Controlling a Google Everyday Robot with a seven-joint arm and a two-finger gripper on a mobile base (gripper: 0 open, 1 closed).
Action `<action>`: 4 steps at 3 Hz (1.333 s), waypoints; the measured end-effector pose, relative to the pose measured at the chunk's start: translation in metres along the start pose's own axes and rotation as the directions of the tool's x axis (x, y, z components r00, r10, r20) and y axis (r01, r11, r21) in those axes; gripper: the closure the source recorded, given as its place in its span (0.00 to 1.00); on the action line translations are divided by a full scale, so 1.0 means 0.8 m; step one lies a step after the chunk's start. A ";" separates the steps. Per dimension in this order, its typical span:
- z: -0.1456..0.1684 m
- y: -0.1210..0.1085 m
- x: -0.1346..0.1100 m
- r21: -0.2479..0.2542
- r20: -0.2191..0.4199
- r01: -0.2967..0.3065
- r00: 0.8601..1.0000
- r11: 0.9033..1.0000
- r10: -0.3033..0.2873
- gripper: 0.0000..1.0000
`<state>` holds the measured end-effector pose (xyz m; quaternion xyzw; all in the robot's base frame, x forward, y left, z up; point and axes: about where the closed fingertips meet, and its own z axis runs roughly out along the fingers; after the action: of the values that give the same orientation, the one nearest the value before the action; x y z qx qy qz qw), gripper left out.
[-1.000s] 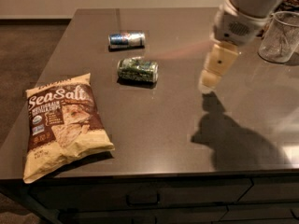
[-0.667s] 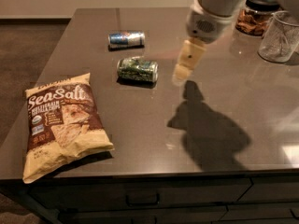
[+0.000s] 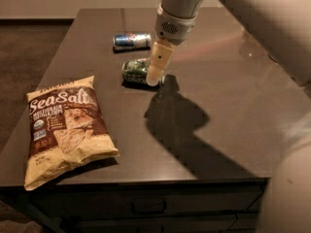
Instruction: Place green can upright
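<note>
The green can lies on its side on the dark table, left of the middle. My gripper hangs from the arm that comes in from the upper right. Its cream-coloured fingers point down in front of the can's right end and hide that end. I cannot tell whether it touches the can.
A blue-and-silver can lies on its side just behind the green can. A Sea Salt chip bag lies flat at the front left. The arm's shadow falls across the table's middle. The table's front edge has a drawer below it.
The gripper has moved left across the table, from right of the green can to right over its right end. The cans and the bag have not moved.
</note>
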<state>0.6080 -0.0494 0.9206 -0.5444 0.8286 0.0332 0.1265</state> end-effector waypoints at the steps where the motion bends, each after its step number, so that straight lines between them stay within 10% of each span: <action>1: 0.032 -0.002 -0.033 -0.033 -0.033 0.027 0.999 0.999 -0.029 0.00; 4: 0.087 0.010 -0.086 -0.082 -0.075 0.114 0.990 0.990 -0.120 0.00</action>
<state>0.6387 0.0292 0.8694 -0.5975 0.7977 0.0361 0.0736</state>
